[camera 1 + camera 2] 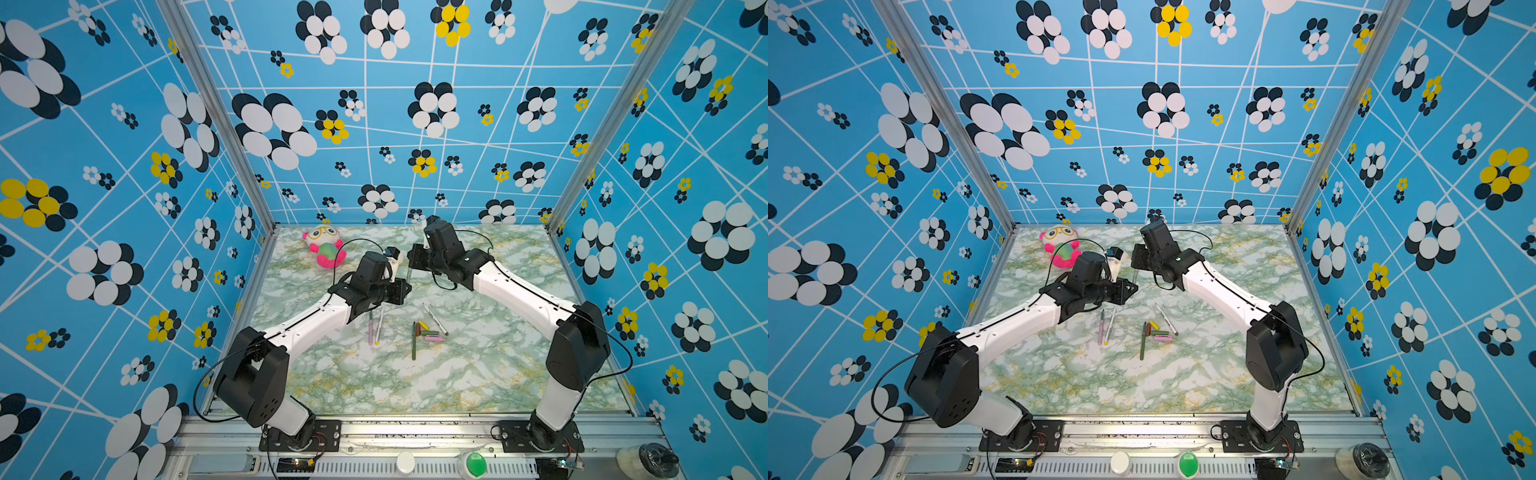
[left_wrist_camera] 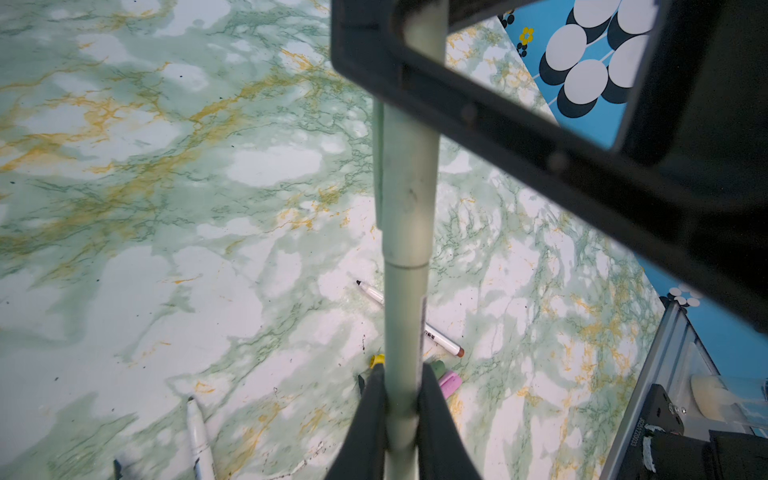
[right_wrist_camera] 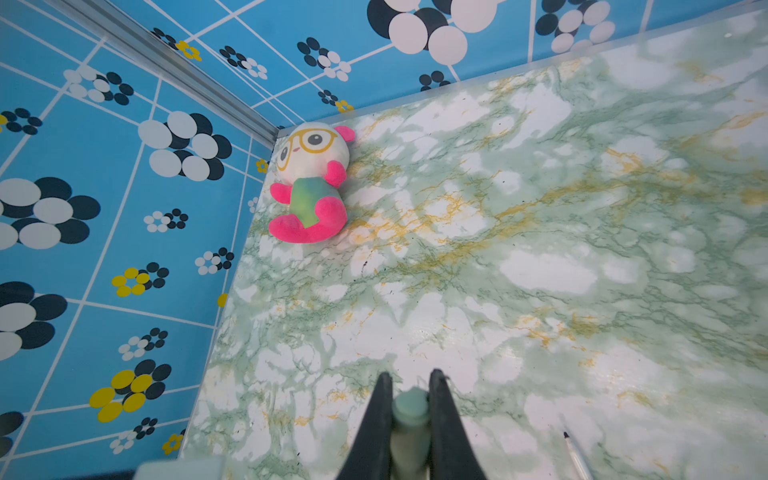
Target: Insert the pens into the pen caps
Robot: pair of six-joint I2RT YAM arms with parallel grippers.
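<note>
Left gripper [image 2: 403, 370] pinches thin grey-green pen [image 2: 404, 328]; your right gripper [image 3: 410, 376] pinches stubby pale-green cap [image 2: 409, 187], coaxial over tip, near pink plush toy [image 1: 324, 247].

Five pens [image 1: 414, 349], four lying loose plus one raised pen [image 2: 404, 332], five pen caps [image 1: 433, 338], four loose plus one fitted cap [image 2: 409, 187], one plush toy [image 1: 324, 245], two arms [image 1: 307, 324].

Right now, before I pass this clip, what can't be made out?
- Far end of pale green cap: left wrist view, behind a black frame.
- Tip of grey-green pen: inside the cap, every view.
- Pen body: right wrist view, hidden past the right gripper.
- Openings of loose caps: top views, too small.
</note>
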